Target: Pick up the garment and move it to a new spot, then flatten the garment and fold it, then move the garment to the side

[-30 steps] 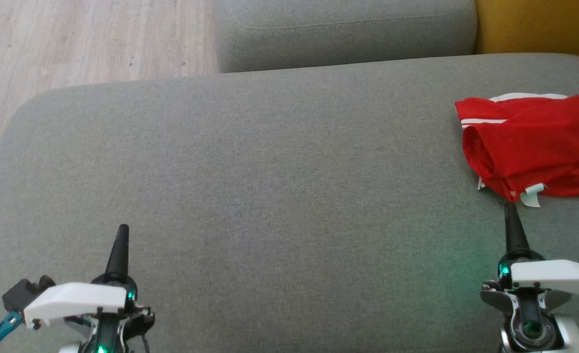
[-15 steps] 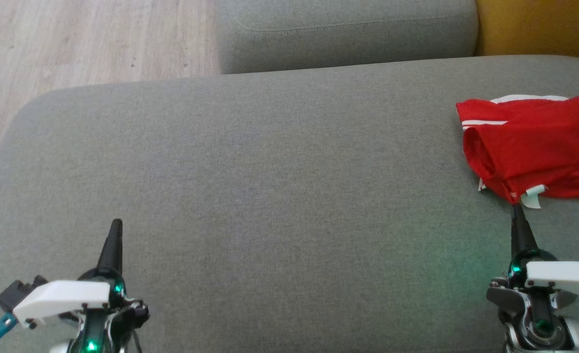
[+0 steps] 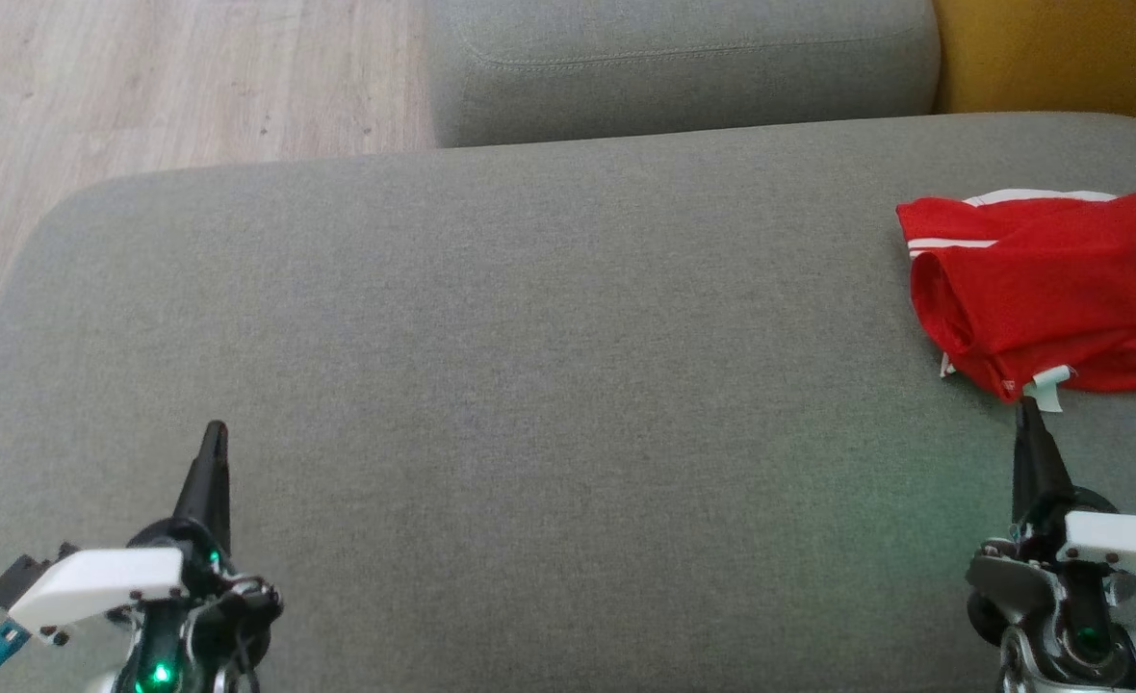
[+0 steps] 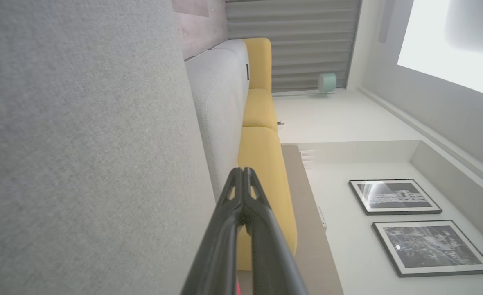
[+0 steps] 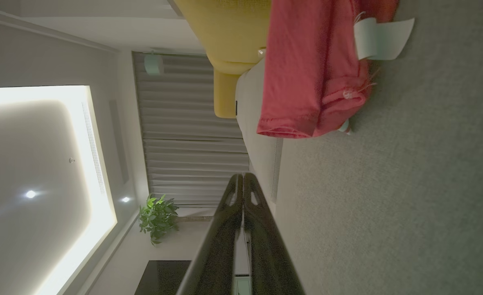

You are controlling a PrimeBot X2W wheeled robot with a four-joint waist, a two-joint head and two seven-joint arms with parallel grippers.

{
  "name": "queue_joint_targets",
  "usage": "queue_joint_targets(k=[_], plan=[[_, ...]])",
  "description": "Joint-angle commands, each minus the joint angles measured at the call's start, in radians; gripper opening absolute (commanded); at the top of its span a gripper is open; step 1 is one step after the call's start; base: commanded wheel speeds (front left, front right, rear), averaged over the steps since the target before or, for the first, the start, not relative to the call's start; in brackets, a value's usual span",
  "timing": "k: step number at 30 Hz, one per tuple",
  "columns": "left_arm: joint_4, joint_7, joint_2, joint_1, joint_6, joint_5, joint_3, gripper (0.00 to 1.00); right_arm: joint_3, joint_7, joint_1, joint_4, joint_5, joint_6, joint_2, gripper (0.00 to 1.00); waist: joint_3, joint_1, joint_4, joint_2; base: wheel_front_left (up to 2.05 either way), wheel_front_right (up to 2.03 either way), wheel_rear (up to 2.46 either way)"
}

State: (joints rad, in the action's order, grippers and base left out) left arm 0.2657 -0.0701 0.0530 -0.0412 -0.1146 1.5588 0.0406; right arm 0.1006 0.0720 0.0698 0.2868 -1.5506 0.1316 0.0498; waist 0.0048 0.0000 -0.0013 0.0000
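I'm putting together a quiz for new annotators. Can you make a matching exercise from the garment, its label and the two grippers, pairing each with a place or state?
Things:
1. garment
2. label
3. left gripper
4. right gripper

Descriptions:
A. shut, over the bare grey cushion, lower left in the head view
B. red, folded, lying at the cushion's right side
C. shut, pointing at the garment's near edge
D. pale, sticking out from the garment's near edge

Pairs: 1-B, 2-D, 3-A, 4-C
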Motion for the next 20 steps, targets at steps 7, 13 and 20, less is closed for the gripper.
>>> queue_joint_targets(k=[7,13,20], plan=[[-0.022,-0.022,0.017,-0.065,-0.016,0.072,0.047,0.00,-0.007,0.025,0.036,-0.043,-0.075,-0.001,0.016,0.00,-0.002,0.0000,0.001,0.0000,0.00,0.00,0.00],[-0.021,-0.023,0.015,-0.065,-0.016,0.070,0.049,0.00,-0.006,0.026,0.036,-0.043,-0.074,-0.001,0.014,0.00,-0.002,0.0000,0.001,0.0000,0.00,0.00,0.00],[-0.021,-0.025,0.014,-0.065,-0.016,0.069,0.051,0.00,-0.004,0.027,0.036,-0.043,-0.072,-0.001,0.013,0.00,-0.002,0.0000,0.001,0.0000,0.00,0.00,0.00]])
